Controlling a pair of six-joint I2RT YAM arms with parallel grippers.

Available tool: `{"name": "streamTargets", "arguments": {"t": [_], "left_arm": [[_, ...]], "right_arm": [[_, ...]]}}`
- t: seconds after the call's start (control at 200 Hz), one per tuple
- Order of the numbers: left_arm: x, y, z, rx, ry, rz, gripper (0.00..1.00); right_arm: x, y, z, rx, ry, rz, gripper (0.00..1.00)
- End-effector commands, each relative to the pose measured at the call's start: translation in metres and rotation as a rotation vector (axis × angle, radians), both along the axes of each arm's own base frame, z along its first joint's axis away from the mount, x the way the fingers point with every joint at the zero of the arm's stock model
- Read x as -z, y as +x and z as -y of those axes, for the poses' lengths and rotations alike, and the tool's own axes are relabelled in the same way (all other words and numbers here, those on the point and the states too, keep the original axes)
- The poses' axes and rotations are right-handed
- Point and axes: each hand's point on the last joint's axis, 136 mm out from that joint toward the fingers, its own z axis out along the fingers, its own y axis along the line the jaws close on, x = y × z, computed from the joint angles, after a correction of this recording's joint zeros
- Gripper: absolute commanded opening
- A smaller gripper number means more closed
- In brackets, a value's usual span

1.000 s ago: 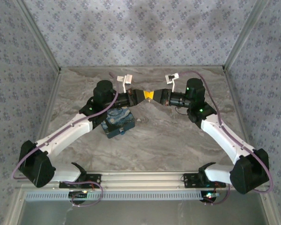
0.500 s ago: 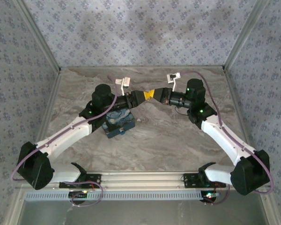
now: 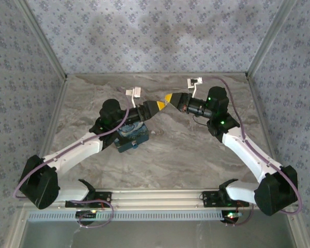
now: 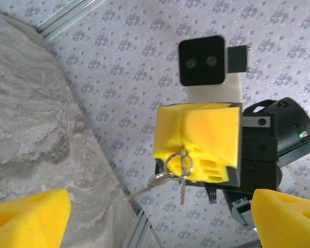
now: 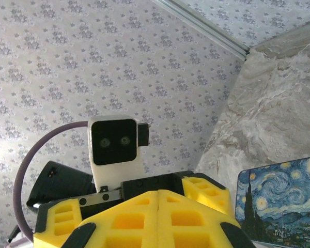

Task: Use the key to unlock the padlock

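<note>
Keys (image 4: pixel 171 178) dangle on their ring, pinched between the closed pads of the right gripper (image 4: pixel 183 147), raised above the far middle of the table. The left gripper (image 3: pixel 156 106) faces them, fingers spread wide, holding nothing. So thin a pinch could let the ring slip or swing. Open tabletop (image 3: pixel 186 150) lies below, with the walls well off.

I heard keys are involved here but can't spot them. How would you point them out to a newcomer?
Follow the right arm up from the near edge of the grey marbled table to the middle. The right gripper, yellow-fingered, is shut on a small ring of keys dangling from it. They are the only shiny silver metal against the yellow and black.
</note>
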Motion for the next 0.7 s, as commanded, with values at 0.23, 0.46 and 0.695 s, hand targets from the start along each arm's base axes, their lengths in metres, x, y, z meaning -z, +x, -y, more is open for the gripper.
{"name": "streamTargets", "arguments": {"t": [0.23,0.46,0.695], "left_arm": [[-0.052,-0.005,-0.004,-0.007,-0.182,0.111,0.93],[-0.049,-0.005,0.004,0.010,-0.190,0.074,0.94],[-0.056,-0.008,0.006,0.037,-0.214,0.032,0.97]], "right_arm": [[-0.056,0.006,0.004,0.107,0.114,0.048,0.00],[-0.061,0.010,-0.008,0.105,0.066,0.086,0.00],[-0.055,0.022,-0.010,0.118,0.013,0.122,0.00]]}}
